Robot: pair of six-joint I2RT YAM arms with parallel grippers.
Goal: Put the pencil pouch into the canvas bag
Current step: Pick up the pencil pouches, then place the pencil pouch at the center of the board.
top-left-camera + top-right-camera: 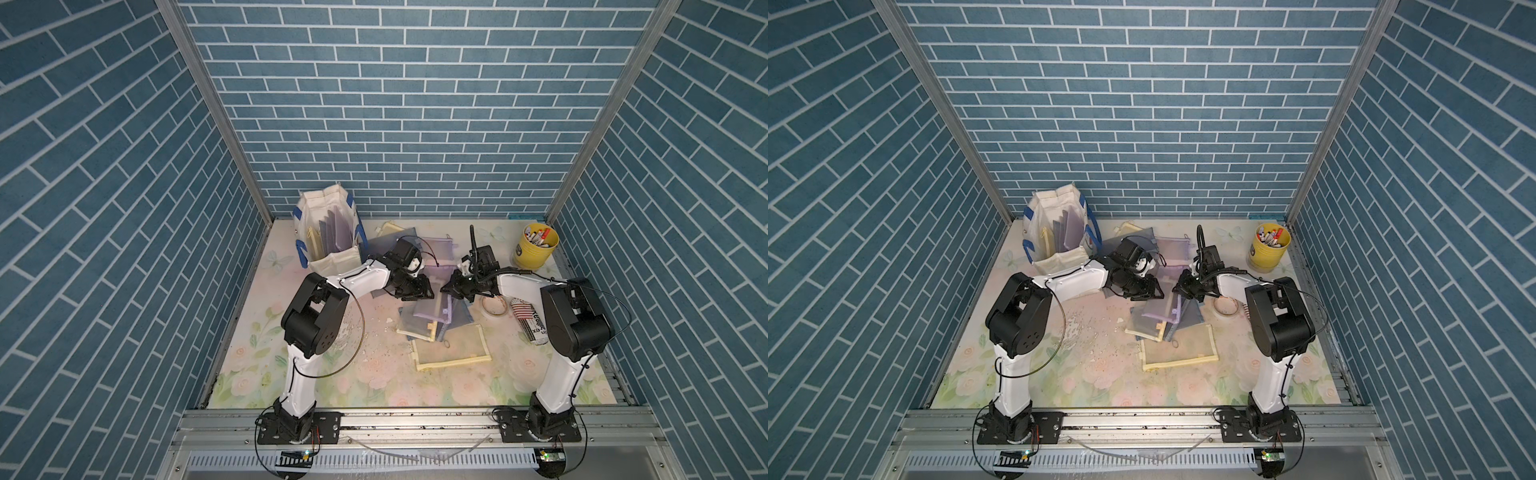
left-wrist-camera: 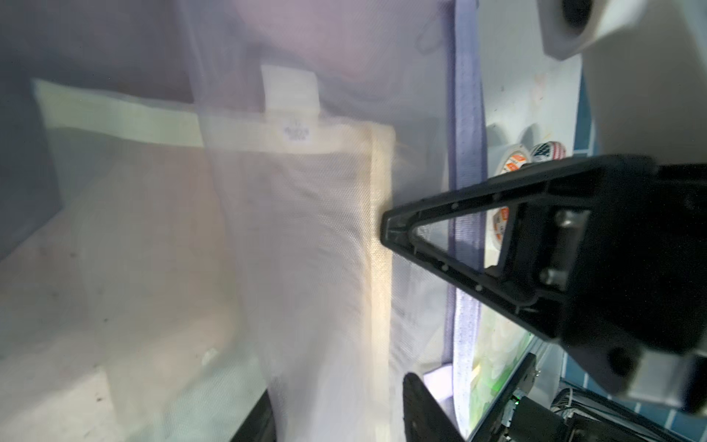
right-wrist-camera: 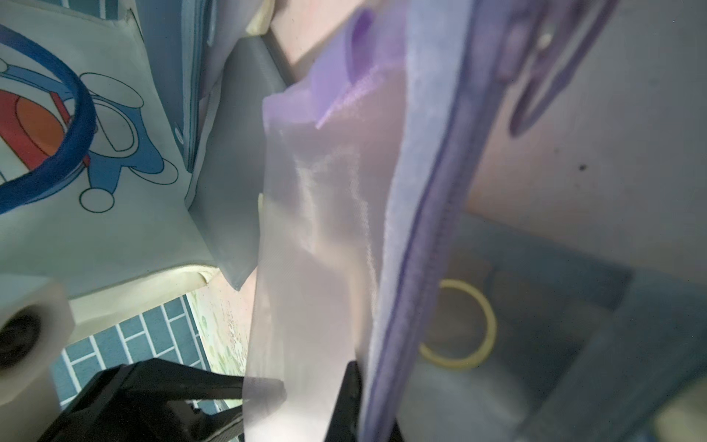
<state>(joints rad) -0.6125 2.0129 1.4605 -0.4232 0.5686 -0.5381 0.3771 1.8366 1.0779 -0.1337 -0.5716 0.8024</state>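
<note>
1. Purple see-through cloth hangs right up against the right wrist camera. It is the purple pouch (image 3: pixel 325 229). The right gripper (image 3: pixel 298 379) is pinched tight on it, with one black finger on each side of the cloth.
2. Seen from above, in both top views, that gripper bites the pouch at a top corner, near its purple zip edge. The rest of the pouch lies on a pile of other pouches in the middle of the table (image 1: pixel 374 374).
3. Just beside it, facing it, is the left gripper (image 1: pixel 423 291). Its two fingers stand apart. In the left wrist view the pouch's purple edge runs to the right of them both. I cannot tell if they touch the cloth.
4. At the front of the pile a yellow-edged pouch (image 1: pixel 451 347) lies flat.
5. Near the right arm sits a tape roll (image 1: pixel 494 307).
6. Far back in the left corner stands the canvas bag (image 1: pixel 328 262), well apart from the purple pouch. Its top is open, its handles are blue, and more pouches stand up inside it.
7. Back on the right side is a yellow bucket (image 1: pixel 534 253) full of pens.
</note>
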